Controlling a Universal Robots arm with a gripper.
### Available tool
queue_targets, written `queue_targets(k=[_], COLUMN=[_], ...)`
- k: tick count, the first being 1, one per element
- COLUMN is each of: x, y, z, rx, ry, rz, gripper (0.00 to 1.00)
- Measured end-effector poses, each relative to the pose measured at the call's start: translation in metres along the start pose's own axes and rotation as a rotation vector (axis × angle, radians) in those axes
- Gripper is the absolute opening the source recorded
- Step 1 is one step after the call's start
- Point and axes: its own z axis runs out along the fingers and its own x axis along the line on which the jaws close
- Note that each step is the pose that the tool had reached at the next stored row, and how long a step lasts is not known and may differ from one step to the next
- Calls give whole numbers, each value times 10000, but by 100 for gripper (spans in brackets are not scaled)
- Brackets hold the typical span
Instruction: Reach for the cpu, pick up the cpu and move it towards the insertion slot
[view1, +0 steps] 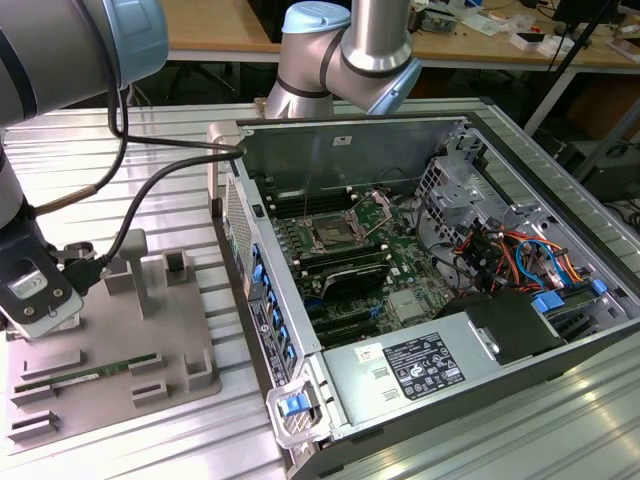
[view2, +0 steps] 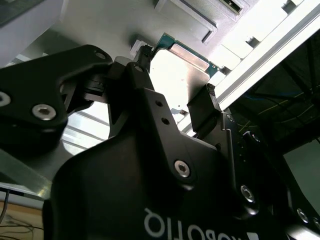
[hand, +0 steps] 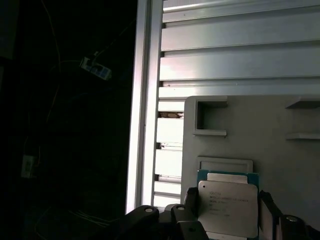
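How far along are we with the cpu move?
Reach looks done: the gripper has its fingers against two opposite edges of the cpu, over the gray tray. In hand: the pick; whether the chip has cleared the tray I cannot tell. Left: the carry; the insertion slot sits in the open computer case, well apart from the gripper.

From the gripper (view1: 45, 312), upright posts (view1: 128, 262) and the case wall (view1: 262, 300) stand at three o'clock. The insertion slot (view1: 335, 235) lies open from above.
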Motion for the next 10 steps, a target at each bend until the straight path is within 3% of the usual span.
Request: queue_targets(k=[10], x=[2], y=[3], z=[-37], rx=[-3], ry=[0], rz=[0], gripper=[55])
